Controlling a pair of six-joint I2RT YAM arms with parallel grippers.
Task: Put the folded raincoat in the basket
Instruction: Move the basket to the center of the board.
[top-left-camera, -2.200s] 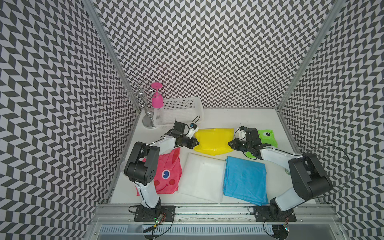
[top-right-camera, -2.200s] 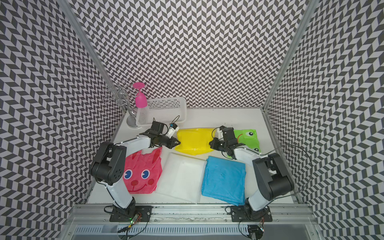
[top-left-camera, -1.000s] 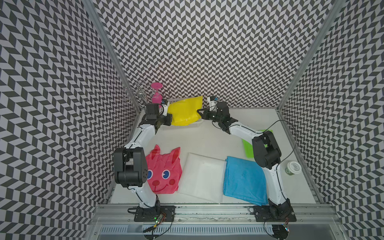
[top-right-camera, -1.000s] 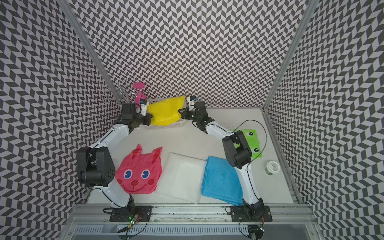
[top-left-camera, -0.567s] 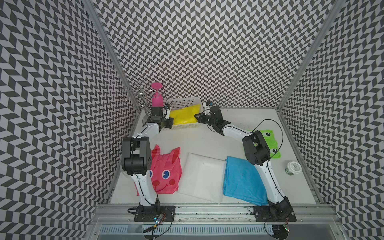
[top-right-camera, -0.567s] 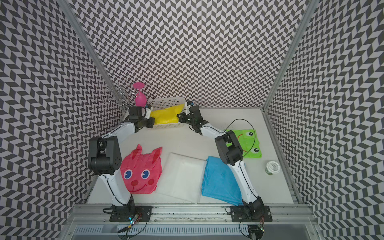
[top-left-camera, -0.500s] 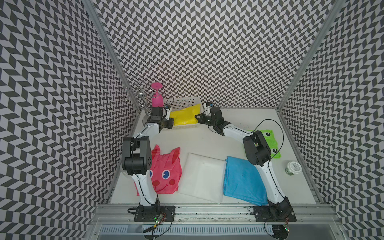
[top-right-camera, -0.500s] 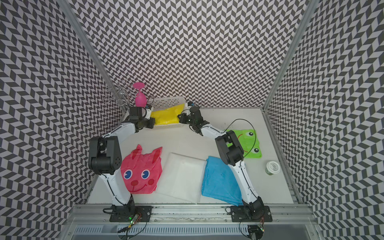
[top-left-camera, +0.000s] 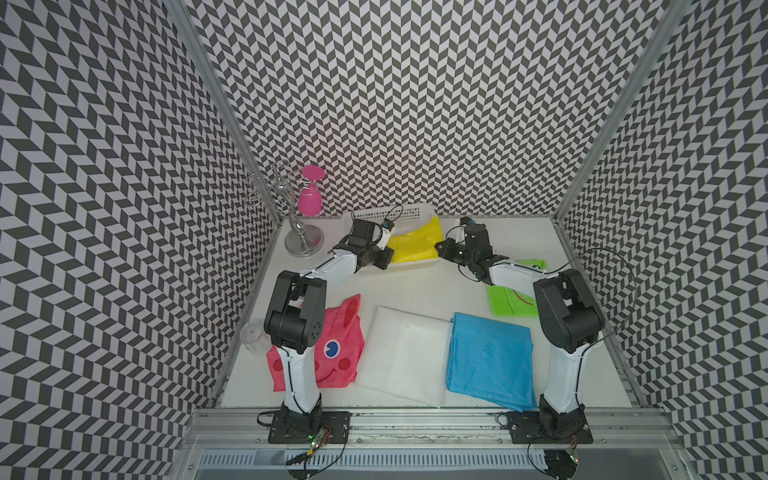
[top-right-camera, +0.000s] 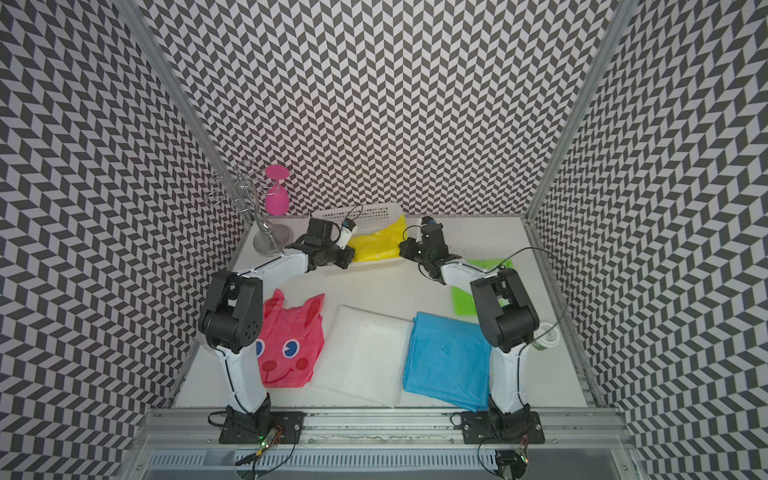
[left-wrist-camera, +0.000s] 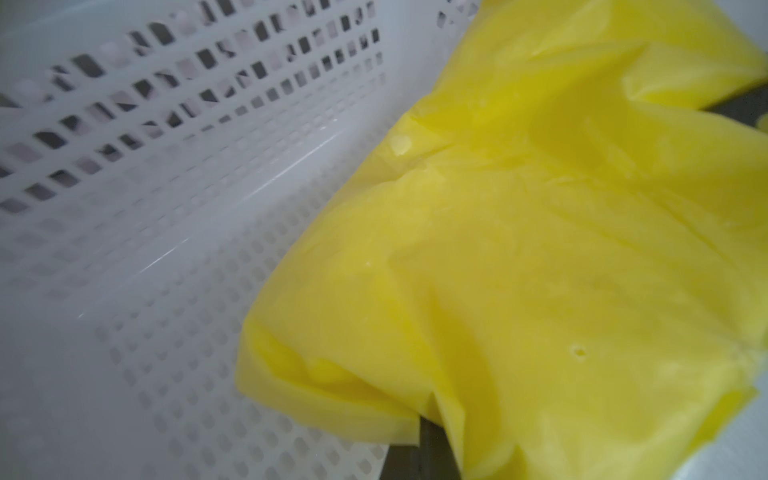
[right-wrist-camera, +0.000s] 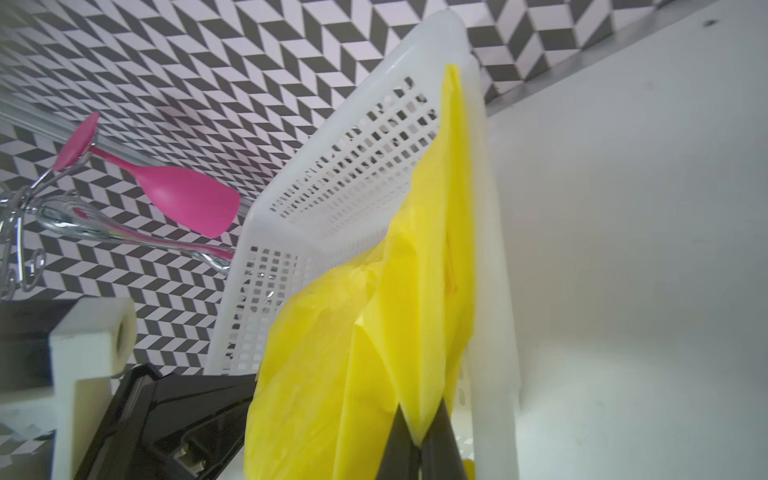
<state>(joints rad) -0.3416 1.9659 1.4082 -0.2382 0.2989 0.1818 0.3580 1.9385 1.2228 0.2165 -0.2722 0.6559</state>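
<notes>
With left gripper (top-left-camera: 386, 259) and right gripper (top-left-camera: 439, 249) both pinched shut on opposite ends of the yellow folded raincoat (top-left-camera: 415, 245), partly inside the white perforated basket (top-left-camera: 409, 212) at upper centre: lower evenly, tuck raised corner below rim, release together.

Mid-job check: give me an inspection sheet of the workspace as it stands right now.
Surface: white table, no spills seen.
Job's things: yellow raincoat lies mostly inside basket, one end riding up its end wall.
Clutter: pink raincoat, white raincoat, blue raincoat, green raincoat, clear cup, paper cup, pink glass hanging on rack.
Tools: left tool and right tool each shut on yellow raincoat.
Cables: left wrist cable loops over basket; right arm cable arcs above table.
Surroundings: chevron walls, metal rail in front.
</notes>
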